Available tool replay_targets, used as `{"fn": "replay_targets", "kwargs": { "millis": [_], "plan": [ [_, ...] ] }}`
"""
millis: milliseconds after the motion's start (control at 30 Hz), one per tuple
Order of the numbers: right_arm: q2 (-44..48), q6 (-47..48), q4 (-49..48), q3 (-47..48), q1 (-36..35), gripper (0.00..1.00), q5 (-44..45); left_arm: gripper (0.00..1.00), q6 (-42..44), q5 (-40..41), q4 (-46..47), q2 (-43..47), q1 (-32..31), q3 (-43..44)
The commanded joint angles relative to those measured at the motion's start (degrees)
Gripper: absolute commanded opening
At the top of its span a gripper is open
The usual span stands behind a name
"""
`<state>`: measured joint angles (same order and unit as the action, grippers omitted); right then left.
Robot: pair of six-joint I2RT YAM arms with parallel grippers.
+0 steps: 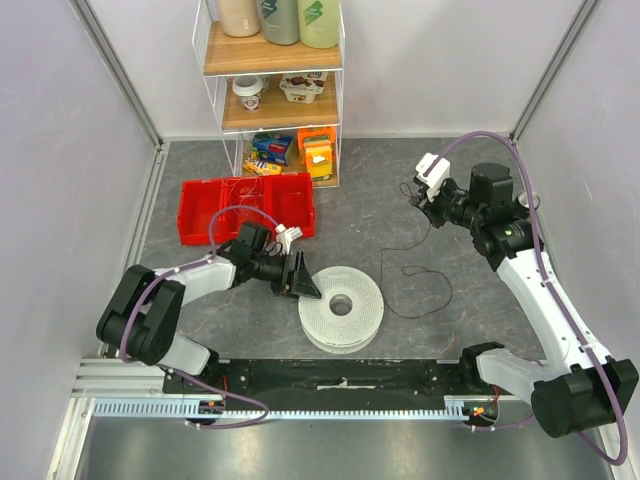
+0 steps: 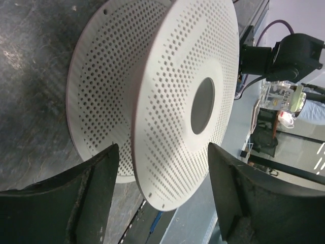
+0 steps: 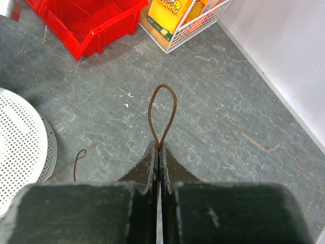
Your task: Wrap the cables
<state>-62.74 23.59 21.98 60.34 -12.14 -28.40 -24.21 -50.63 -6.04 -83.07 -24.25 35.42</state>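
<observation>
- Your right gripper is clamped tight on the cables, with a small loop poking out past the fingertips.
- The rest of the wire trails down in loose curls on the table, just right of the spool.
- Your left gripper has its jaws spread wide either side of the spool's rim, gripping nothing.
- I see no turns on the spool, so by my read the winding is all ahead of you.
</observation>
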Motion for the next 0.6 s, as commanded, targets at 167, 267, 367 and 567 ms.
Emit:
{"fn": "replay_targets", "kwargs": {
  "millis": [167, 267, 367, 567],
  "plan": [
    [-0.2, -0.4, -0.2, 0.0, 0.2, 0.0, -2.2, 0.3, -5.2, -5.8, 14.5, -5.7, -0.4, 0.4],
    [0.3, -0.6, -0.1, 0.0, 0.1, 0.0, -2.6, 0.07, -6.5, -8.4, 15.4, -4.1, -0.3, 1.4],
    [1.2, -1.8, 0.1, 0.0, 0.3, 0.0, -4.4, 0.02, -4.2, -8.5, 10.8, 0.7, -0.4, 3.9],
    [2.2, -3.5, 2.8, 2.1, 0.2, 0.0, -8.9, 0.02, 12.6, -2.0, -9.8, 13.4, -0.4, 13.7]
  ]
}}
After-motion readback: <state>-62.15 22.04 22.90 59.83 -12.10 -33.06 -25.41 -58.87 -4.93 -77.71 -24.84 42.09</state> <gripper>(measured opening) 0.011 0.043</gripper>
